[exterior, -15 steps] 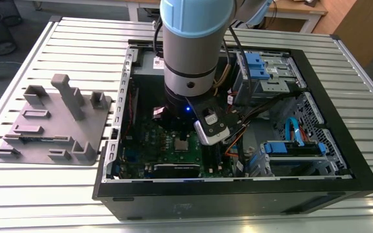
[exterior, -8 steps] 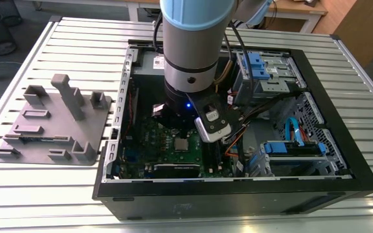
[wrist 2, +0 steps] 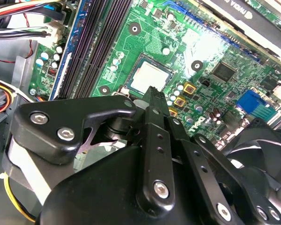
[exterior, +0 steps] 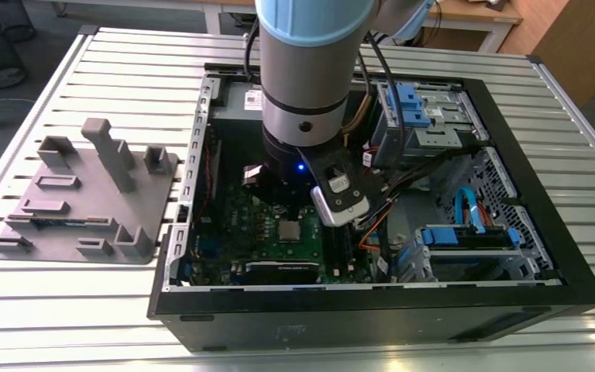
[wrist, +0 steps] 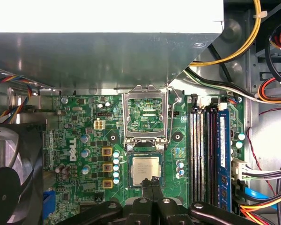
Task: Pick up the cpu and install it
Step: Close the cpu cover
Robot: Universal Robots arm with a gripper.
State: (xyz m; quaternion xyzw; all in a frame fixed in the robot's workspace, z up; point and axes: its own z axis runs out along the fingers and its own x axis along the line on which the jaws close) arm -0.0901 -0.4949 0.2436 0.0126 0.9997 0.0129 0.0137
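The cpu (wrist: 145, 169) lies flat in its socket (wrist: 129, 168) on the board (wrist: 79, 117), with the frame (wrist: 127, 117) swung open beside it. The gripper (wrist: 151, 179), clenched on nothing, sits at the cpu's edge. Light, stiff and thin, the cpu is probably best gripped by opposite edges, as its underside looks fragile.

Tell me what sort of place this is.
Probably a robotics lab or workshop bench for computer assembly trials. An open computer case lies on a slatted metal table, a robot arm reaches into it over the motherboard, and a grey fixture tray sits beside the case.
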